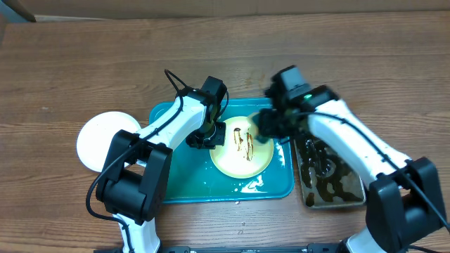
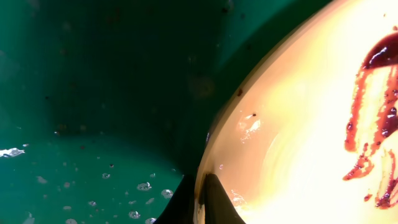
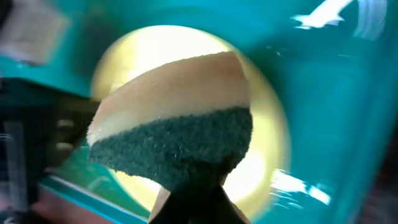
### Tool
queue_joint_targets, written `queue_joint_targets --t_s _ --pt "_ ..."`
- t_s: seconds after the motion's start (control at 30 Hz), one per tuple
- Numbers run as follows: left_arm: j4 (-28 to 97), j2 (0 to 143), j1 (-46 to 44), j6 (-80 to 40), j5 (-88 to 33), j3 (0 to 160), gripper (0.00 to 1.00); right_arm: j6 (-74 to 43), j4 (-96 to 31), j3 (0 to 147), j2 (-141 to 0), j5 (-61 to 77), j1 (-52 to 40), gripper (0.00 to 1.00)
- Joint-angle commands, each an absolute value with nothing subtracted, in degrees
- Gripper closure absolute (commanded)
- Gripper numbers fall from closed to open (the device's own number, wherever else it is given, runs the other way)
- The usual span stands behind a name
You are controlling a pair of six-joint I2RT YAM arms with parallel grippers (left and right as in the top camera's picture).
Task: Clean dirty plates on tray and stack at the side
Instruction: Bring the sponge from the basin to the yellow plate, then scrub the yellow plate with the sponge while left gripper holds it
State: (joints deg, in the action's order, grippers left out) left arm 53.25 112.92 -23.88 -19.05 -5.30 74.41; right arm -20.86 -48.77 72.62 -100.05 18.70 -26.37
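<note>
**Two grippers are meeting at the yellow-green plate [image 1: 232,165] on the tray [image 1: 183,186]**

The yellow-green plate is round, shallow and glossy, and it is lying in the right half of the teal plastic tray, close to its right edge. Brown sauce smears [image 1: 243,143] are running in streaks across its middle. The tray is rectangular with rounded corners and a raised rim, and its floor is glistening with water near the front edge.

The left gripper [image 1: 204,138] is sitting at the plate's left rim with its fingers pressed together on that rim. The right gripper [image 1: 266,128] is hovering over the plate's far right edge, pinching a sponge [image 3: 174,118].

A white plate [image 1: 98,137] is resting on the wooden table [image 1: 84,63] just off the tray's left edge (whether it is one plate or more, the overhead view is not showing). A black pan [image 1: 330,204] of murky water is standing beside the tray's right edge.

The left wrist view is showing what the overhead view cannot: beads of water on the tray floor, and dark fingertips straddling the wet rim. The right wrist view alone is revealing the sponge's build, a smooth pale yellow foam layer over a coarse dark green scouring layer, though the picture is blurred.
</note>
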Motion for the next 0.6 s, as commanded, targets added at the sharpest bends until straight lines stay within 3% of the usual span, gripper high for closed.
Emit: queue_joint_targets --t_s 0.0,0.57 --pt "53.32 114.43 -23.68 -18.00 -2.57 73.65 0.96 -29.12 -45.80 72.75 -102.13 19.62 -29.52 0.96" --pt "53.10 114.43 -23.70 -18.44 -4.05 73.65 0.96 -42.22 -32.29 72.75 -110.59 20.25 -35.00 0.96"
